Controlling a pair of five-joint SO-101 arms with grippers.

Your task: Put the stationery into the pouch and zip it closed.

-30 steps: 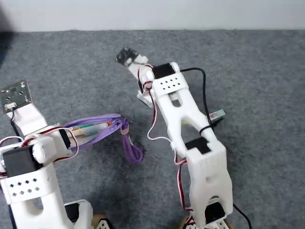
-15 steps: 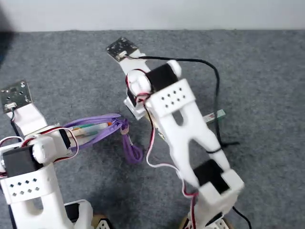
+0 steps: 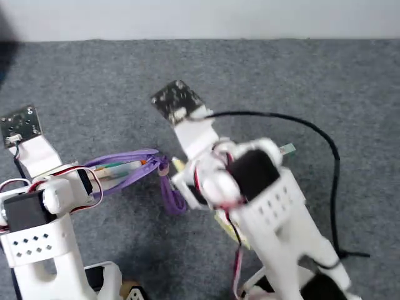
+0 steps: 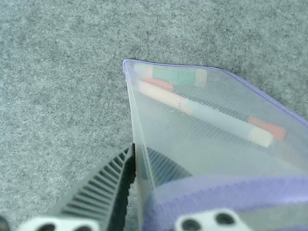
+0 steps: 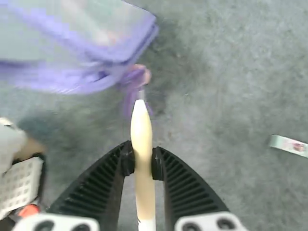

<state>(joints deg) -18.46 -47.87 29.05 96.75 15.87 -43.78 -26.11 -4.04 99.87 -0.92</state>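
Note:
A clear pouch (image 3: pixel 122 169) with purple trim lies open on the grey carpet, several pens inside it (image 4: pixel 202 113). My left gripper (image 4: pixel 137 192) is shut on the pouch's edge (image 4: pixel 139 159), holding it up. The right gripper (image 5: pixel 141 161) is shut on a cream pen (image 5: pixel 142 144), whose tip points at the pouch's purple zipper end (image 5: pixel 134 77). In the high view the pen's tip (image 3: pixel 178 165) shows beside the pouch's mouth and its purple wrist loop (image 3: pixel 172 199).
One small green and white stationery piece (image 3: pixel 287 149) lies on the carpet to the right of the right arm, also seen as a strip (image 5: pixel 288 144) in the right wrist view. A pale wall edge runs along the back.
The right arm swung back and up from the far middle toward the pouch's mouth, carrying the cream pen. The left arm and pouch stayed still.

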